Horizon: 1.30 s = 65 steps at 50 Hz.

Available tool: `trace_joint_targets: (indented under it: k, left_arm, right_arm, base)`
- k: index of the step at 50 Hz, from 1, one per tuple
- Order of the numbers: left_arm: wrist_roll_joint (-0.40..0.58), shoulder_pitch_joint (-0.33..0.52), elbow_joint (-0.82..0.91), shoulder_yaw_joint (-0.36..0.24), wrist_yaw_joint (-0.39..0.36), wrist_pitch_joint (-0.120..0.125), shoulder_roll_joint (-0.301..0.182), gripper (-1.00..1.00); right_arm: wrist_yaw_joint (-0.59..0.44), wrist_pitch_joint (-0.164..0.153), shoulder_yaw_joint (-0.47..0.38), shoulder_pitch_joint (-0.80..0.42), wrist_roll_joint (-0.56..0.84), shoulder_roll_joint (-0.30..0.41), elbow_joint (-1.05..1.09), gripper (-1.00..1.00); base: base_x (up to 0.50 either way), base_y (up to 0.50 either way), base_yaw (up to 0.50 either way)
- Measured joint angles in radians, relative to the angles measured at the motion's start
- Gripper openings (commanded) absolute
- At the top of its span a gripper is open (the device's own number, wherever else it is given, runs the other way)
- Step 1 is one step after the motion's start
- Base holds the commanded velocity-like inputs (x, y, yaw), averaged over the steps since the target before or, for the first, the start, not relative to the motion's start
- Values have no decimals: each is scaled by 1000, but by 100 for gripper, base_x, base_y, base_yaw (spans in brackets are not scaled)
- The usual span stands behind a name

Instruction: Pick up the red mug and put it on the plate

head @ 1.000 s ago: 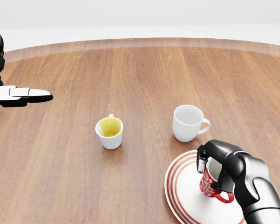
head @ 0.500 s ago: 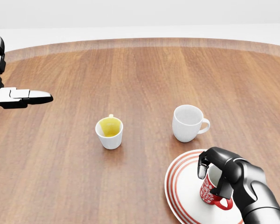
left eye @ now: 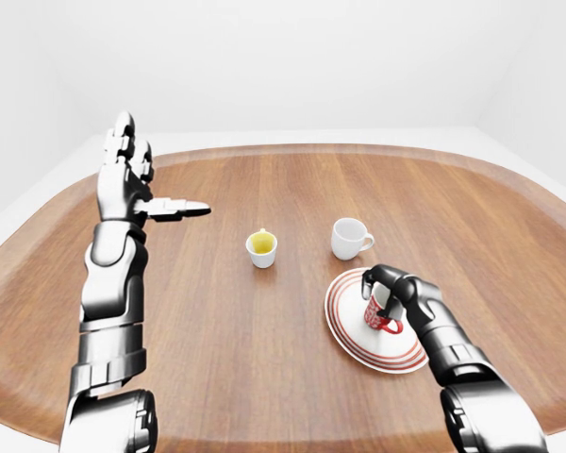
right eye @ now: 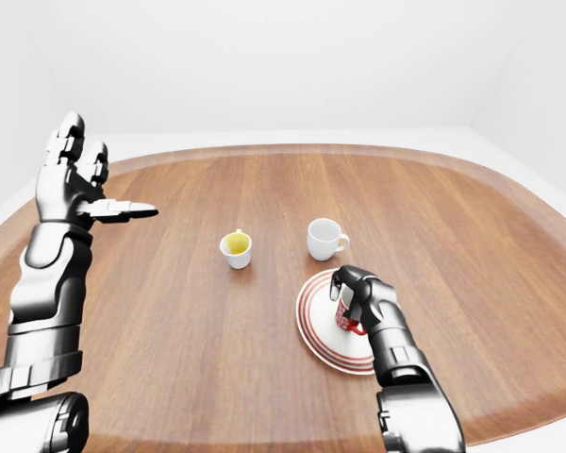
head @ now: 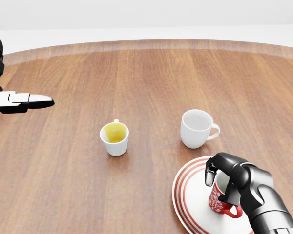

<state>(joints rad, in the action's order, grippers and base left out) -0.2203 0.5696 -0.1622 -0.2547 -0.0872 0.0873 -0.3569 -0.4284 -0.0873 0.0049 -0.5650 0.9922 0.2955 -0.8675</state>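
Lower right of the head view: the right hand (head: 223, 187) is gripping the red mug (head: 219, 197) over the plate (head: 188, 195) — it should be resting flat before the fingers are opening.

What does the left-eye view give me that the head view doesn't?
Only the left-eye view shows the whole raised left arm with its open left robot hand, the table's near edge and the white walls. Only the head view shows, close up, the right robot hand closed on the red mug over the plate. Both show the yellow-lined cup and white mug.
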Motion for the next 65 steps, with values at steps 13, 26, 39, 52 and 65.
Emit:
trace_joint_targets:
  k: [13,26,39,52,65]
  left_arm:
    - [-3,1,6,-2,2,0,-2,100]
    - [-5,4,12,-2,3,0,-4,100]
    - [-5,9,17,-1,4,0,-4,100]
    - [-5,11,23,0,5,0,-3,100]
    - [-9,14,50,-3,9,0,-7,100]
  right_arm:
    - [-105,0,-16,-52,23,18,-2,-11]
    - [0,0,-1,13,2,4,7,100]
    - [1,0,-1,61,8,1,78,100]
    - [-144,0,-36,92,42,17,296,100]
    - [-270,0,-89,90,63,47,503,100]
  base:
    - [0,0,1]
    - [0,0,0]
    - [0,0,0]
    - [0,0,0]
    - [0,0,0]
